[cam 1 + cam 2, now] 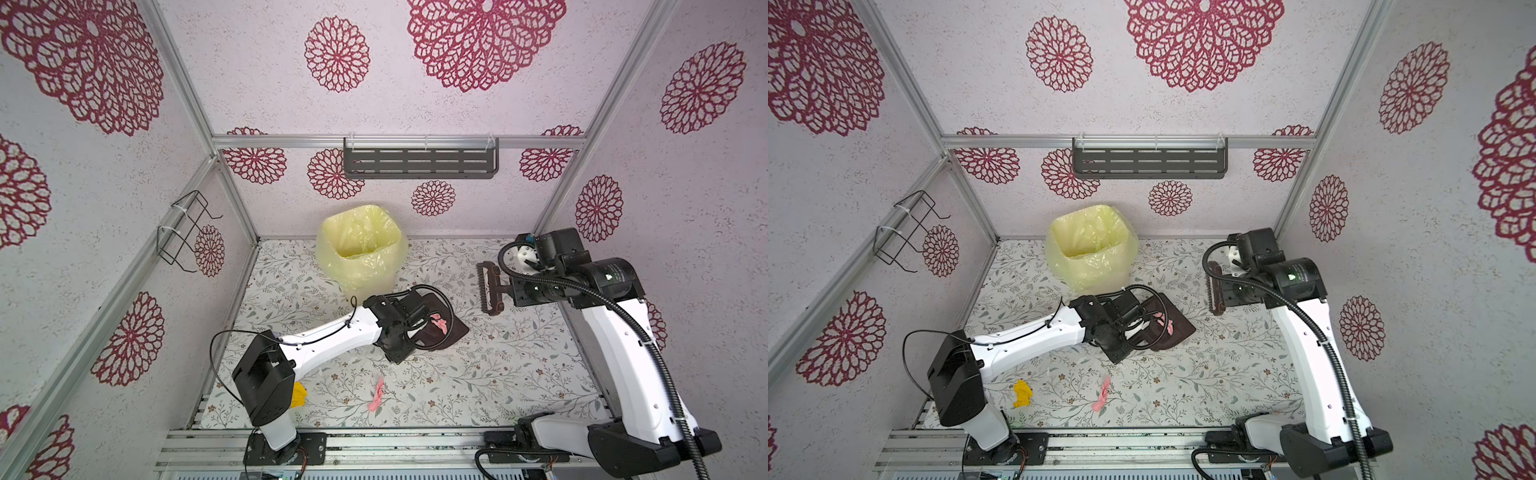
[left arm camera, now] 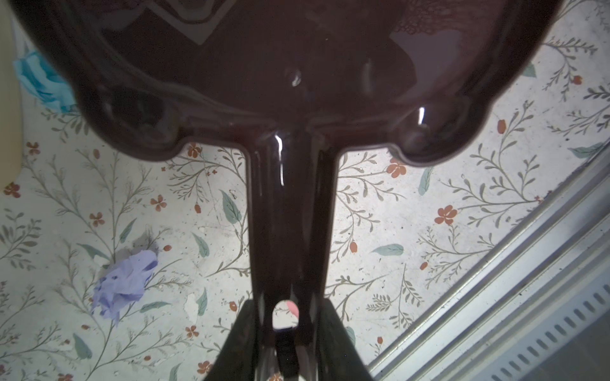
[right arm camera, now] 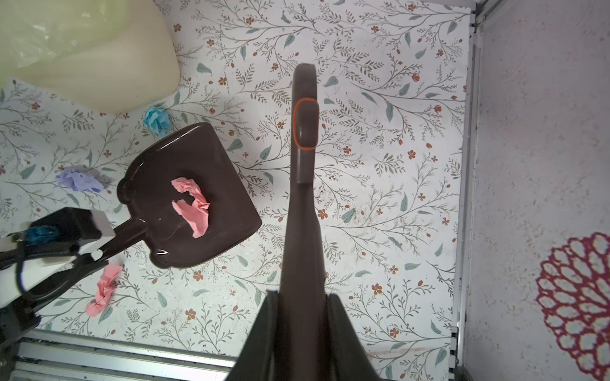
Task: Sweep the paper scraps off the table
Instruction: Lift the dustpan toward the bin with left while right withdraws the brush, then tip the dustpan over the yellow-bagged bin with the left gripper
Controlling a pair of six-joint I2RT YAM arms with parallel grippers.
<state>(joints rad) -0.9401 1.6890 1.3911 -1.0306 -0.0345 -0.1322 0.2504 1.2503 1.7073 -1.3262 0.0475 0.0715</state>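
The left tool (image 2: 287, 301) is pinched on the handle of the dustpan (image 3: 198, 148), jaws nearly closed around it, at mid-desk just in front of the bin (image 1: 361, 245). Crumpled pink scraps (image 3: 193, 207) lie in the pan. The right tool (image 3: 302, 295) is pressed together on the brush (image 3: 305, 125), held over the desk (image 3: 396, 198) at the far right, apart from the pan. Four more pieces lie on the desk: a blue scrap (image 3: 157, 119) between bin and pan, a lilac scrap (image 3: 79, 179) near the pan's handle end, a loose pink scrap (image 1: 377, 395) nearer the front, and a yellow scrap (image 1: 1022, 392) by the left arm's base.
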